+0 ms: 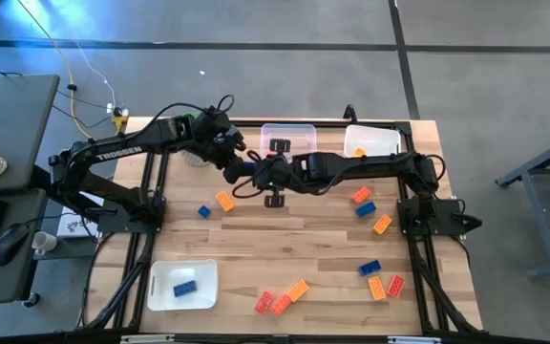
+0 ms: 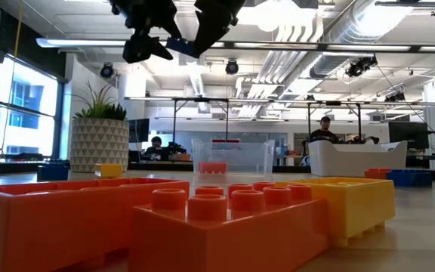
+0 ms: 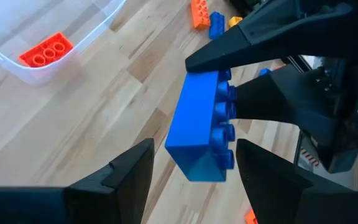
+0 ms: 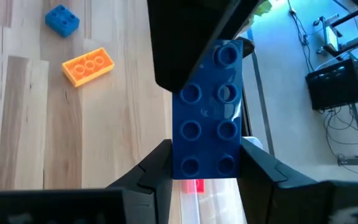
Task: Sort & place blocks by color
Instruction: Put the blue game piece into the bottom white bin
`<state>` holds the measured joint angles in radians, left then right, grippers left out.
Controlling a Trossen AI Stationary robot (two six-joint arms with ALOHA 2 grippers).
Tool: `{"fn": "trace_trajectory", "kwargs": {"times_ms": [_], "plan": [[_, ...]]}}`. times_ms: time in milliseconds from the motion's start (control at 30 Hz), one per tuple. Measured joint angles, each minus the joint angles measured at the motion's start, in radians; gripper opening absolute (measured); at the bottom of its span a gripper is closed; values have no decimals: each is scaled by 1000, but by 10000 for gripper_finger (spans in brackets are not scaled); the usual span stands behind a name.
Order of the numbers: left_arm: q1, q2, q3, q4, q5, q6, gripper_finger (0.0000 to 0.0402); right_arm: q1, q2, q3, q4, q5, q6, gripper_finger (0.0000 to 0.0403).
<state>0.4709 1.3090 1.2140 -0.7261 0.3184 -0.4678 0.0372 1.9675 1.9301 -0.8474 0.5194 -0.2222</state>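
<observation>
"trossen" in white letters runs along the left arm [image 1: 127,150].

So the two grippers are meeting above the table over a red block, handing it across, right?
Not quite: the block between the grippers is blue, not red, as both wrist views show. The right gripper is shut on it, and the left gripper is open around it above the table.

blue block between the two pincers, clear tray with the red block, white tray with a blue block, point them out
blue block [image 4: 207,115]: right wrist view, middle of its studded face
clear tray [image 1: 299,128]: high view, bare floor near its far right corner
white tray [image 1: 163,275]: high view, bare floor left of the block inside
</observation>
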Motion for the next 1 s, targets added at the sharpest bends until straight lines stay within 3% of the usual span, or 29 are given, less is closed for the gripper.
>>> {"fn": "trace_trajectory", "kwargs": {"times_ms": [200, 600, 833, 1000], "plan": [[0, 0, 0, 42, -5, 16, 192, 0, 0, 0, 16, 0, 4, 115], [0, 0, 0, 67, -3, 45, 89, 0, 0, 0, 9, 10, -4, 115], [-9, 0, 0, 27, -11, 95, 88, 1, 0, 0, -62, -18, 37, 210], [-49, 0, 0, -66, -15, 93, 79, 3, -1, 0, -165, -27, 94, 233]]}}
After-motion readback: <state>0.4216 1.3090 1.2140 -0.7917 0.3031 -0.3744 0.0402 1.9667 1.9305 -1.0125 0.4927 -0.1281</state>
